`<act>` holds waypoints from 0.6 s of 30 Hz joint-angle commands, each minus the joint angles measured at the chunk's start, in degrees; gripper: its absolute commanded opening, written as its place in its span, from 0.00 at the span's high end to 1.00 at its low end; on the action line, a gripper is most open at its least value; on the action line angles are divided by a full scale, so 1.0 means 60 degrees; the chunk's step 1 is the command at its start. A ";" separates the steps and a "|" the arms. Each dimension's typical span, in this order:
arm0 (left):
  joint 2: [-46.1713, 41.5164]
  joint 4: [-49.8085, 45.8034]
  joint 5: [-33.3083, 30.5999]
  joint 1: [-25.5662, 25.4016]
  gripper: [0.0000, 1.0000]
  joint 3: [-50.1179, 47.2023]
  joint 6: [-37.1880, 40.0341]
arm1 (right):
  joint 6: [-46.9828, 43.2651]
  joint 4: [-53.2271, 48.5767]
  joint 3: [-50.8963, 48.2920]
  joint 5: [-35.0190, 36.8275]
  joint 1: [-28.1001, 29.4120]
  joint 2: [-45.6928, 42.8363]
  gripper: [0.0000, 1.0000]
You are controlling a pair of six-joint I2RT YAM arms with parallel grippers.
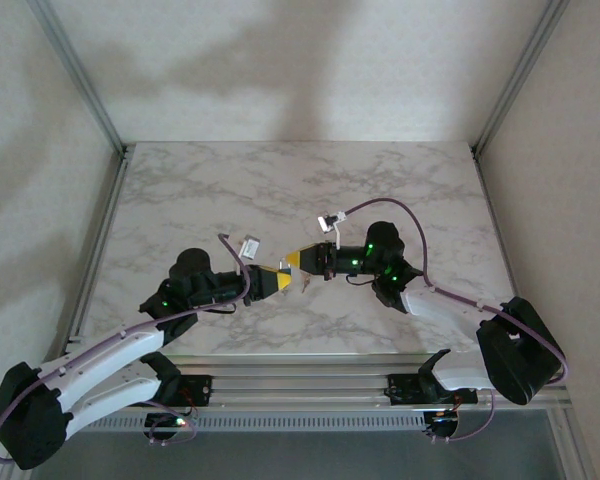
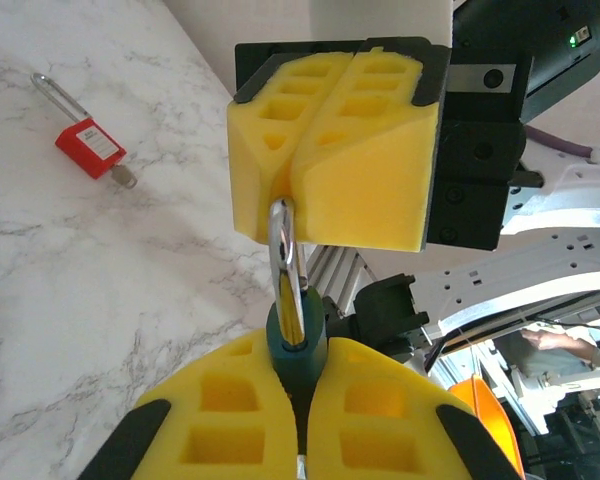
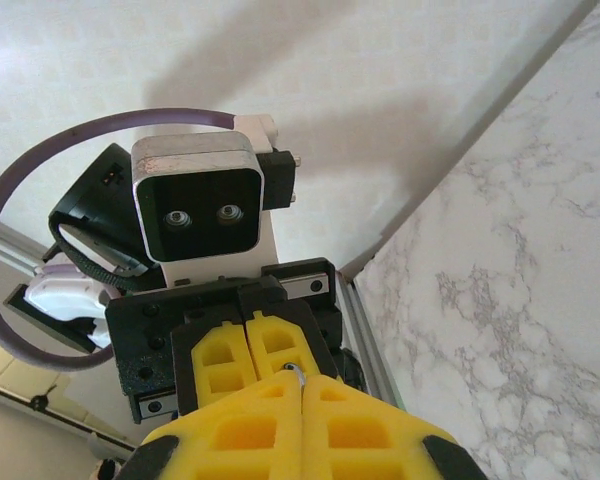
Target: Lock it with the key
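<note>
My left gripper (image 2: 298,372) is shut on the dark green body of a padlock (image 2: 298,345), whose steel shackle (image 2: 285,250) points up out of the pads. My right gripper (image 2: 292,190) faces it from the other side and is shut on the top of that shackle. In the right wrist view, the shackle's tip (image 3: 296,370) peeks out between the closed right gripper (image 3: 302,385) and the left gripper (image 3: 248,345) behind it. From above, the left gripper (image 1: 283,281) and right gripper (image 1: 302,258) meet tip to tip over the table's near middle. What looks like a key (image 2: 125,178) sticks out of a red padlock (image 2: 90,148).
The red padlock lies flat on the marble table (image 1: 280,190), apart from both grippers. Aluminium frame posts (image 1: 80,75) and white walls close the table in at the sides and back. A rail (image 1: 310,368) runs along the near edge by the arm bases.
</note>
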 commanded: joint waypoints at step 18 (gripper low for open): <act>-0.0691 0.0891 -0.0335 0.0487 1.00 0.0412 0.0046 | -0.0117 0.0216 -0.0360 0.0211 0.0296 -0.0049 1.00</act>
